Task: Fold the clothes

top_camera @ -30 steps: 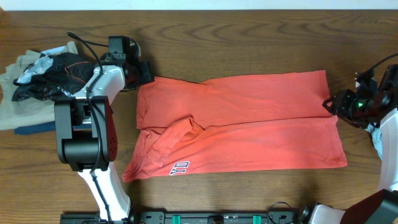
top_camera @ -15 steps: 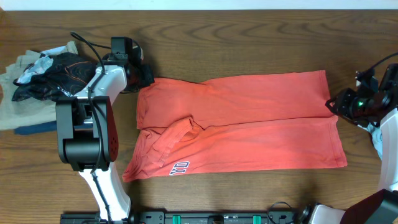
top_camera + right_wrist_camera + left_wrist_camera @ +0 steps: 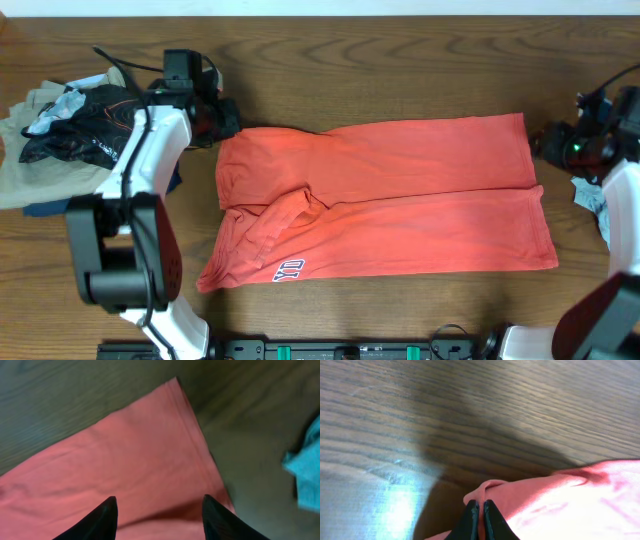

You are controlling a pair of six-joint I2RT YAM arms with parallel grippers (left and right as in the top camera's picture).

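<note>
Since a second ago the right gripper [image 3: 547, 146] is sitting further off the hem, and the left arm is leaning more toward the back of the table [image 3: 400, 60]. The coral T-shirt [image 3: 400, 200] is lying flat across the middle of the table, already doubled lengthwise, its lettering showing at the near left. The left gripper [image 3: 479, 505] is pinching a small ridge of the shirt's far left corner, its fingers closed tight on the cloth. The right gripper [image 3: 157, 502] is hovering with its fingers spread above the far right corner, gripping nothing. This looks like the taking of both far corners for the next fold, so the right side is probably needing to come down and close on its corner before any lift. A pile of other clothes [image 3: 60, 130] is lying just behind the left arm, and a blue cloth [image 3: 305, 475] is lying near the right corner, both likely to snag.
</note>
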